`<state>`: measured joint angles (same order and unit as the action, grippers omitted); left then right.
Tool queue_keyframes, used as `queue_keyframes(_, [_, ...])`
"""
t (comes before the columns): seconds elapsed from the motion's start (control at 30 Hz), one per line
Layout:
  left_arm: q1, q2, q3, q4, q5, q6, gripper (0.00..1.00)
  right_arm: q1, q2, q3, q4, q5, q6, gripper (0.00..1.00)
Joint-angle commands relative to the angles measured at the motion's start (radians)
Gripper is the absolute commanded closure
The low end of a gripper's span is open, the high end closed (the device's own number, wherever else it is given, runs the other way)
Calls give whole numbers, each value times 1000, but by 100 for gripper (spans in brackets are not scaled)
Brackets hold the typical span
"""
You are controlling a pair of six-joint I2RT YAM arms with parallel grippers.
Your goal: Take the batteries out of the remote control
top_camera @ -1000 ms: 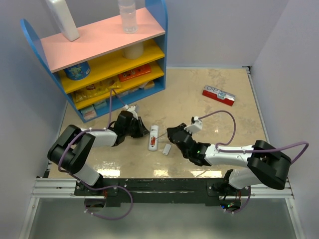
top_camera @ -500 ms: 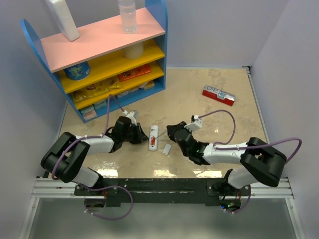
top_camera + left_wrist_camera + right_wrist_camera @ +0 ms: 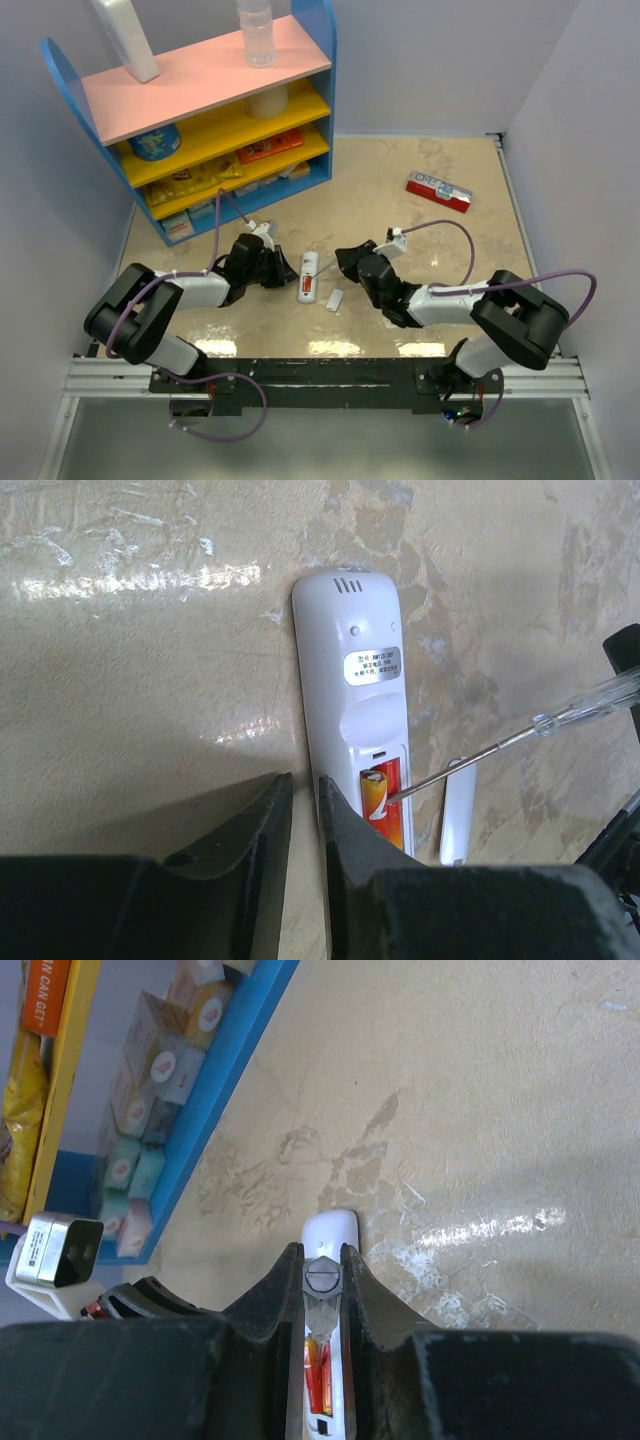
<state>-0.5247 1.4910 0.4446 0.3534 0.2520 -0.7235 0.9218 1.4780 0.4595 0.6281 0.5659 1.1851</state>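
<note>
Changes over the last second are small. The left arm has shifted a little toward us, and the right gripper (image 3: 322, 1258) has edged toward 12 o'clock in the top view. The cover (image 3: 335, 299) and the remote control (image 3: 345, 650) have not moved. We judge that no unloading has happened yet and the pry is only being set up.

- **Cover:** nearest to us, it lies loose just at 4 o'clock of the remote.
- **Remote:** back up, bay open, with the batteries (image 3: 380, 795) seated in it, red-orange.
- **Left gripper (image 3: 305, 780):** jaws nearly pressed together with a thin slit between them and nothing held. One finger overlaps the remote's edge by the bay; we cannot tell if it touches. The remote is at its 3 o'clock from above.
- **Right gripper:** pinching a screwdriver (image 3: 480, 752) by the handle, with the remote at its 8 o'clock. The tip reaches the battery's end.

Farther off there is a red-and-white box (image 3: 438, 190) at 1 o'clock and a shelf (image 3: 200, 120) at 11.
</note>
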Motion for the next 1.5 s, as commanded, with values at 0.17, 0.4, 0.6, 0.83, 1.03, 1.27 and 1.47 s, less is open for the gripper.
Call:
queue_keyframes(0.17, [-80, 58, -29, -44, 101, -31, 76, 0, 39, 57, -99, -305, -117, 100])
queue_keyframes(0.4, [-81, 54, -35, -42, 99, -33, 76, -5, 84, 102, -87, -345, -116, 100])
queue_keyframes(0.6, [-81, 55, -44, -39, 101, -31, 76, -29, 117, 145, -96, -357, -143, 100])
queue_keyframes(0.83, [-81, 63, -69, -7, 104, -40, 76, -51, 182, 85, 45, -393, -150, 100])
queue_keyframes(1.03, [-81, 63, -70, -16, 99, -40, 76, -51, 176, 2, 143, -365, -128, 100])
queue_keyframes(1.27, [-81, 32, -90, -42, 78, -60, 77, -51, 143, -36, 188, -321, -176, 100])
queue_keyframes(1.47, [-83, -24, -95, -117, 41, -79, 77, -52, -10, 5, 6, -200, -274, 100])
